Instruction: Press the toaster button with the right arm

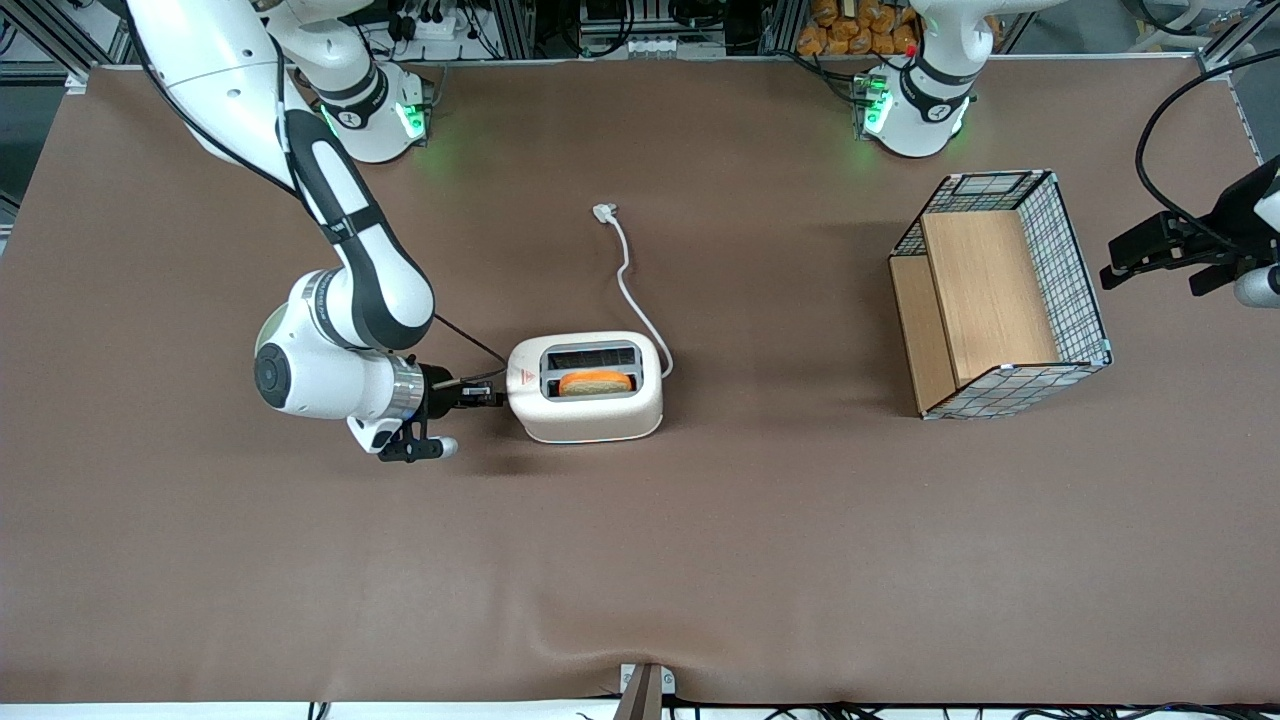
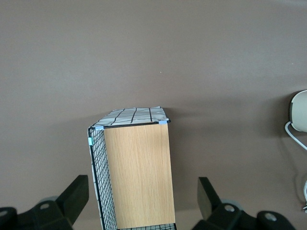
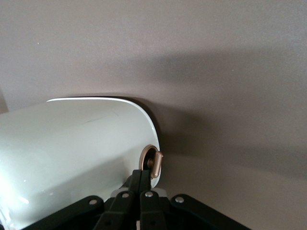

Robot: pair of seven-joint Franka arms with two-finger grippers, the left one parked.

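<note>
The right arm (image 1: 330, 230) reaches down from its base and bends at the elbow, its wrist tilted so the gripper (image 1: 487, 397) points steeply down at the toaster (image 1: 585, 388). In the wrist view the gripper's fingers (image 3: 140, 184) are clenched together, their tips against the toaster button (image 3: 154, 163), a round knob jutting from the toaster's short end.

The toaster sits mid-table with a slice of toast (image 1: 596, 382) in the slot nearer the front camera. No writing is readable. Its white cord (image 1: 632, 290) runs toward twelve o'clock to the plug (image 1: 605, 211). A wire-and-wood basket (image 1: 1000, 295) stands toward the parked arm's end.
</note>
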